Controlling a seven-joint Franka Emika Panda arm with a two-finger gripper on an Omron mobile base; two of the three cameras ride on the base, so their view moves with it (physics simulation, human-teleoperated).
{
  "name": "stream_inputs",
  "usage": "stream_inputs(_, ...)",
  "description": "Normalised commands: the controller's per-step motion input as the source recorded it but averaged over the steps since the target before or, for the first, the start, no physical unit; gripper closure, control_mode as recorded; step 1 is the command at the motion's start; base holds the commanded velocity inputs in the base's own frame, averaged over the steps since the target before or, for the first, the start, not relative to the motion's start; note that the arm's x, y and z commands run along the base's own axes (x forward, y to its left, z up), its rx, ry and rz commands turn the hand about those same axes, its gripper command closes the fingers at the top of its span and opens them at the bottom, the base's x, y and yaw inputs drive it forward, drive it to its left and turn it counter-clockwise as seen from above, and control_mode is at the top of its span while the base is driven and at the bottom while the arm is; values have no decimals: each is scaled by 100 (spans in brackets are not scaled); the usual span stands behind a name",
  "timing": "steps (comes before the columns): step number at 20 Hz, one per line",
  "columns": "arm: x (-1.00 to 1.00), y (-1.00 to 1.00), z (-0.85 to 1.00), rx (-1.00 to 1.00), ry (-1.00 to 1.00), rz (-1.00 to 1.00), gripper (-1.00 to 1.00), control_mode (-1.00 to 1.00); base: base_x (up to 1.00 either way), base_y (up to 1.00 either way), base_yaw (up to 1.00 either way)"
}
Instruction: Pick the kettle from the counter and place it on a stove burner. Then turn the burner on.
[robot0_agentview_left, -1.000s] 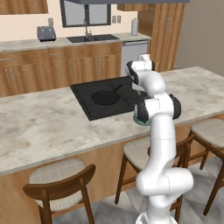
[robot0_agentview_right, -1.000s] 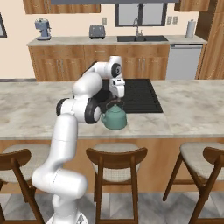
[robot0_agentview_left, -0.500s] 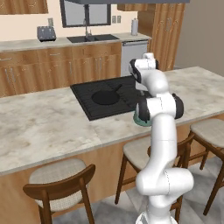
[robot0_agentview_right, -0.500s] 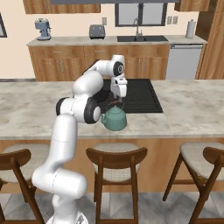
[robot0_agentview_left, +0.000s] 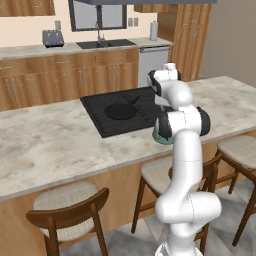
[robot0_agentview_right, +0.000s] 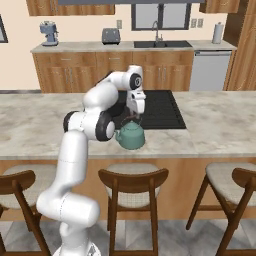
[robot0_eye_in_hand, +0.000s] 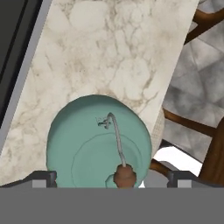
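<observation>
The hand (robot0_agentview_right: 136, 114), fingers spread, had sunk closer over the kettle (robot0_agentview_right: 131, 135) unmoved near the counter's (robot0_agentview_right: 210, 125) front edge.

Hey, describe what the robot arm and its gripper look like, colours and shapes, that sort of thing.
The arm is glossy white, built from thick rounded tube segments with dark grey to black rings at the joints, rising from a bulbous white base. No cables show. The gripper is a white block with small dark fingers; their tips look grey and squared in the hand view.
</observation>
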Motion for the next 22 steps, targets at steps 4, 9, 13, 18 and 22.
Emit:
stream_inputs(4,-5,0,-22,0,0,0,-100,-100,0,0,0)
stream_inputs(9,-6,0,-24,0,0,0,-100,-100,0,0,0)
stream_inputs(13,0,0,-7,0,1,0,100,-100,0,0,0)
stream_inputs(18,-1,0,9,0,-2,0,100,-100,0,0,0)
stream_inputs(22,-38,0,83,0,-37,0,100,-100,0,0,0)
